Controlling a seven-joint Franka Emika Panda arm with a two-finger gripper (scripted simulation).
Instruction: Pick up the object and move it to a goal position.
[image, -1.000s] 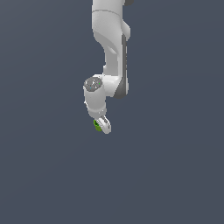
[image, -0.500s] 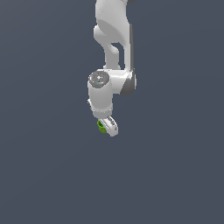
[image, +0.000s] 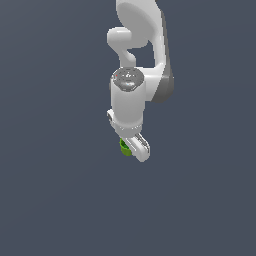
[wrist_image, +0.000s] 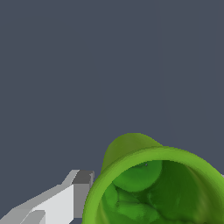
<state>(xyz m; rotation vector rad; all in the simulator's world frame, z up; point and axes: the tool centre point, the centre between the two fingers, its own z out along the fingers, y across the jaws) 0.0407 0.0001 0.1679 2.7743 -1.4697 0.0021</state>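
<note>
The white Panda arm (image: 142, 55) is hanging down from the top of the exterior view, and its gripper (image: 134, 148) is holding widely spread fingers around the small green cup (image: 124, 147), which is peeking out at the gripper's side toward the exterior view's left. In the wrist view the green cup (wrist_image: 157, 186) is filling the lower part of the picture, its round rim facing the camera and its hollow inside showing lumpy green shading, while one white finger (wrist_image: 65, 201) with a grey pad is pressing against its outer wall; the other finger is hiding behind the cup. Judging from this, the pickup part of the task is looking done, since the cup is sitting in the grasp, though whether it is lifted clear of the surface is not showing. What is remaining is carrying it to the goal position and settling it there, and no goal marker is showing in either view, so how near that end is cannot be told. The worktop (image: 50, 200) is appearing only as a flat, uniform slate-grey field with no edge, texture or shadow, and nothing of a room is showing beyond it.
</note>
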